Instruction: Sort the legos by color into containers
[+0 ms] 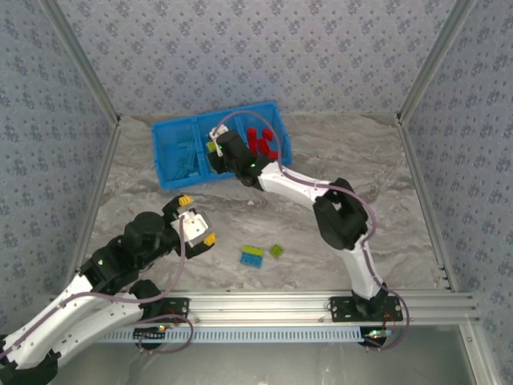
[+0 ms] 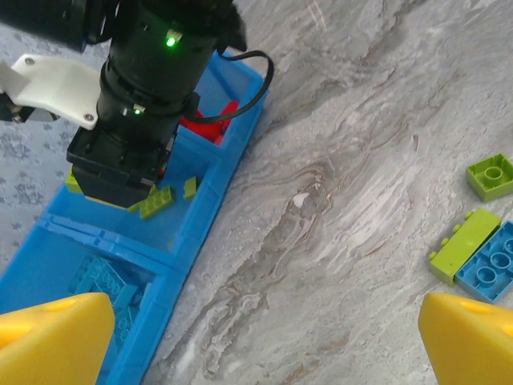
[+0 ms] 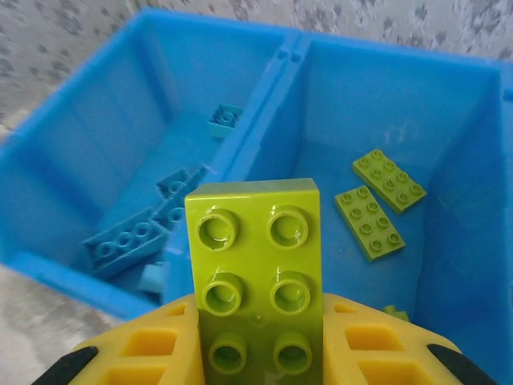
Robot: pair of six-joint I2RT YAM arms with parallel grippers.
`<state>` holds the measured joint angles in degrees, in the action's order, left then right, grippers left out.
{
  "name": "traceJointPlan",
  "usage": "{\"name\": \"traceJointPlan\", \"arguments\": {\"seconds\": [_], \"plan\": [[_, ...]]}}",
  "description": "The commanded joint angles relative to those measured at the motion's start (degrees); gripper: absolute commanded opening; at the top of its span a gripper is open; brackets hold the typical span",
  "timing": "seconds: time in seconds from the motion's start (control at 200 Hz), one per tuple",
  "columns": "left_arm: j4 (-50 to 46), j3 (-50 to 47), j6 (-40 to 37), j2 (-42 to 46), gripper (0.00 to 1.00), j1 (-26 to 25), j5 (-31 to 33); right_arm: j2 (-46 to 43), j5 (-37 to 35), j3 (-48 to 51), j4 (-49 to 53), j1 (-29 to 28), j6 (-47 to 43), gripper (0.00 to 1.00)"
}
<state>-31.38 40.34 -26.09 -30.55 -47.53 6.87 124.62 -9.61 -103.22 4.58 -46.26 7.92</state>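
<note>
At the near left of the tabletop (image 1: 361, 152), we see the left fingers (image 2: 48, 337) spread wide apart with nothing between them, hovering over bare marble-patterned surface.

Toward the far edge, a little left of centre, sits the blue tray (image 1: 164, 152), turned slightly askew. Its left compartment (image 3: 96, 136) holds the light blue bricks (image 3: 128, 237). The middle compartment (image 3: 449, 120) has two flat lime green plates (image 3: 369, 220) lying side by side on its floor. The right fingers (image 3: 152, 345) are above this part of the tray, close to the dividing wall (image 3: 268, 104) between the left and middle compartments. They are pinching a lime green brick (image 3: 255, 265) with its studs facing the wrist camera. The right compartment (image 1: 280, 136) holds the red bricks (image 1: 260, 143).

Near the middle of the near edge, three bricks lie loose on the tabletop. A long lime green brick (image 2: 463, 245) touches a light blue brick (image 2: 490, 265) along one side, and a small square lime green brick (image 2: 490, 175) lies just beside them, apart.
</note>
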Motion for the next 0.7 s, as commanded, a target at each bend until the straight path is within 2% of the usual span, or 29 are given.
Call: {"name": "traceJointPlan", "arguments": {"seconds": [0.0, 0.065, 0.14, 0.38, 0.505, 0.695], "plan": [[2.02, 1.33, 1.51, -0.3, 0.98, 2.32, -4.51, 5.64, 1.43, -8.15, 8.71, 2.3, 1.24, 0.22], [2.86, 1.07, 1.98, -0.26, 0.98, 3.75, -6.46, 8.59, 3.5, -12.3, 11.84, 3.16, 1.57, 0.29], [3.42, 1.06, 2.44, -0.39, 0.98, 5.19, -7.41, 11.35, 5.27, -16.15, 15.36, 3.66, 1.13, 0.43], [4.3, 0.75, 3.02, -0.87, 0.98, 7.24, -9.29, 9.66, 5.65, -16.21, 18.57, 3.68, 0.71, 0.52], [4.06, 0.78, 2.99, -1.9, 0.98, 7.35, -9.24, 3.48, 5.62, -12.67, 19.33, 3.22, 0.69, 0.52], [3.95, 0.71, 3.1, -3.07, 0.98, 7.29, -9.25, -14.93, 5.94, 5.49, 14.3, 2.1, -0.01, 0.54]]}}
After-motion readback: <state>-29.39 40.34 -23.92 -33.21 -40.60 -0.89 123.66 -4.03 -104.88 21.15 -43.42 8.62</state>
